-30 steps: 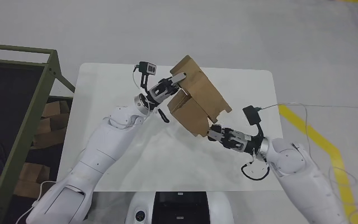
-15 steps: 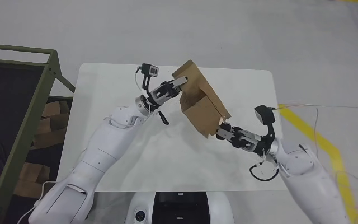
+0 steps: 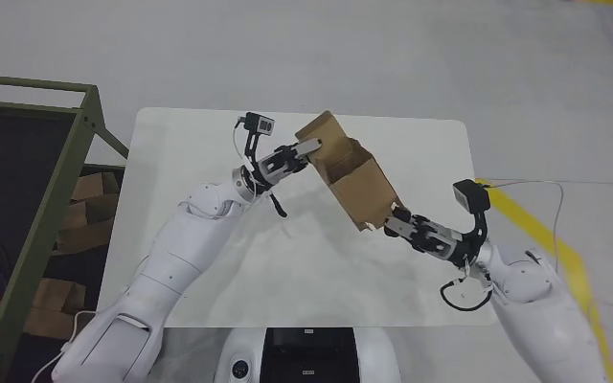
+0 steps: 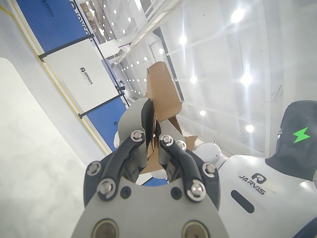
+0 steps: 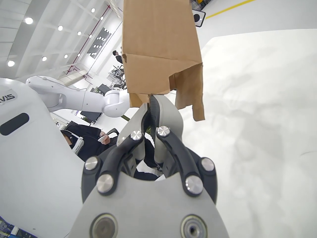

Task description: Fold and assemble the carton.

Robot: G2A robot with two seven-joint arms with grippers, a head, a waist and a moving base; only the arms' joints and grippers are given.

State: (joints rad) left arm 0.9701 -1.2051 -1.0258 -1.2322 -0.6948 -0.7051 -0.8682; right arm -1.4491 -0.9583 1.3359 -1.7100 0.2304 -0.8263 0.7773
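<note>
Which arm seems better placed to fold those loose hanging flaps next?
Probably the right. The right gripper pinches the carton at the end where the loose flaps hang; the left gripper clamps the opposite end.

The carton [image 3: 369, 191] is plain brown. The table [image 3: 172, 144] is white, the rack [image 3: 48, 83] olive green, the floor line [image 3: 546, 235] yellow.

From above you cannot see the underside of the carton [image 3: 354, 182]. The left gripper [image 4: 151, 115] hides most of it from its own wrist camera; the right wrist view cuts off its far end.
</note>
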